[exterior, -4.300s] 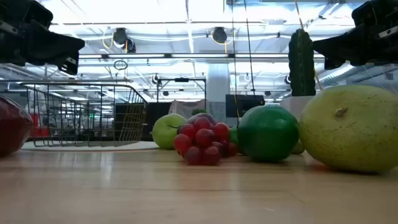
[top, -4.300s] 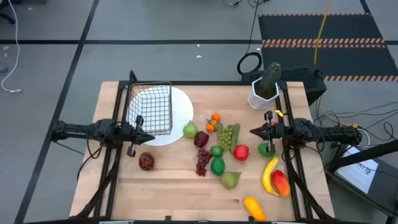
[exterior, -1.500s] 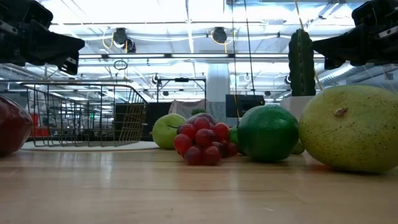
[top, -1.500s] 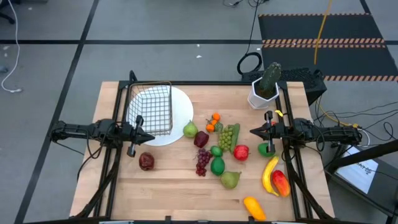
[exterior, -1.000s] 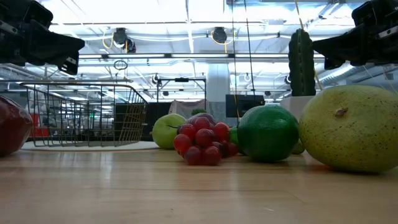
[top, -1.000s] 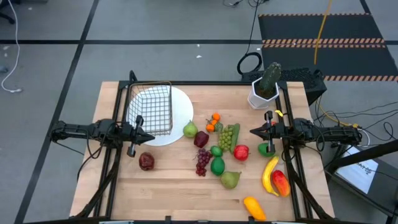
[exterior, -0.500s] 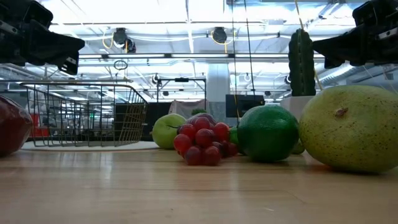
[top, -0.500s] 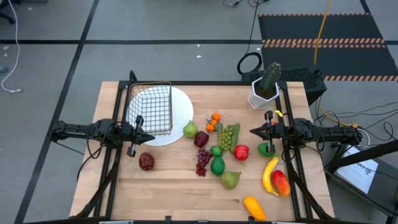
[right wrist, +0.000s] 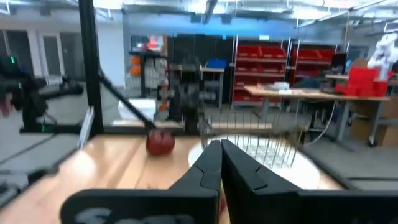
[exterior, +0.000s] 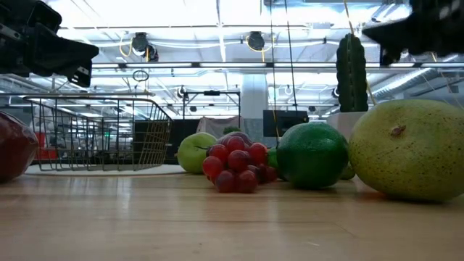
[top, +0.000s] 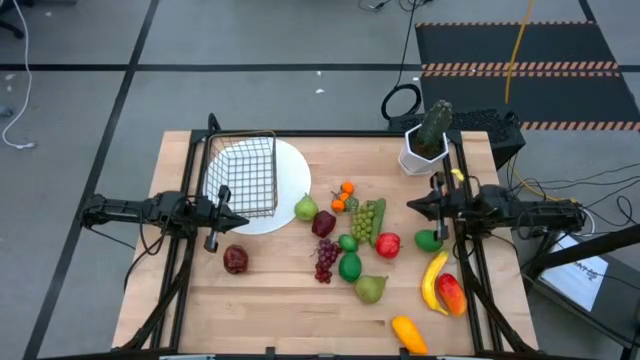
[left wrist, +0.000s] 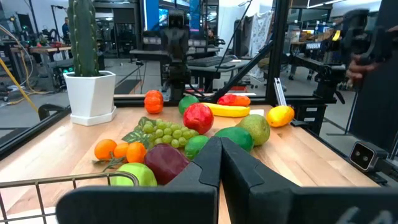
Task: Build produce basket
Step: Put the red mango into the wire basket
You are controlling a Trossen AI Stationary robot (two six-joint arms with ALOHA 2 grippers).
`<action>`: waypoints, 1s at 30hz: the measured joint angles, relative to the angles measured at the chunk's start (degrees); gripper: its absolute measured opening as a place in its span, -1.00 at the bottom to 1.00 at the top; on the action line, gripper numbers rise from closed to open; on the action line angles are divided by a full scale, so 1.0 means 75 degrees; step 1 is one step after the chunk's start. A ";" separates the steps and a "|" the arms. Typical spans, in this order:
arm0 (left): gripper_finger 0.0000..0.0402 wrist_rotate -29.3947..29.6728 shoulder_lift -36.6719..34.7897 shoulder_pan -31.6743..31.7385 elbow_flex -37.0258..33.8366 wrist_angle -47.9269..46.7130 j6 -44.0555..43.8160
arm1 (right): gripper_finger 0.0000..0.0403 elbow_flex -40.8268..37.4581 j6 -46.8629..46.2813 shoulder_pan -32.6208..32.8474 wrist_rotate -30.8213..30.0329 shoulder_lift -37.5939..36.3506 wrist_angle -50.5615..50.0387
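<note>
While both my grippers, left (top: 236,221) and right (top: 412,207), stay pinched shut and empty, I can't spot any writing on the basket (top: 243,176) or fruit (top: 352,243).

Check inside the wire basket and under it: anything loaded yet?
Nothing is inside the basket; no produce has been loaded. It stands on a round white plate, visible through the mesh. What lies beneath the plate is covered.

No legible text or labels anywhere.
</note>
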State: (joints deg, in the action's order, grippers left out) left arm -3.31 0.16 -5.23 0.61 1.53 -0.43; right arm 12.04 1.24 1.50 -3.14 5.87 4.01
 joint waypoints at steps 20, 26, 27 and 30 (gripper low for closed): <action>-0.97 -0.0003 0.0001 0.0000 -0.0001 -0.0001 0.0023 | -1.00 0.8408 -0.0287 0.0130 0.0047 0.6242 -0.4413; -0.97 -0.0003 -0.0002 0.0000 -0.0001 0.0034 0.0023 | -1.00 1.0596 -0.0355 0.0266 0.0039 0.7567 -0.5532; -0.97 -0.0003 0.0001 0.0000 -0.0001 0.0031 0.0021 | -1.00 1.0902 -0.0454 0.0281 0.0036 0.7756 -0.5702; -0.97 -0.0003 0.0001 0.0000 0.0001 0.0032 0.0012 | -1.00 1.1666 -0.0951 0.0289 0.0038 0.8234 -0.6306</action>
State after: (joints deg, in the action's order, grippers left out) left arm -3.33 0.16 -5.23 0.61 1.77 -0.34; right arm 99.54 -5.89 3.66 -2.85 67.63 -43.29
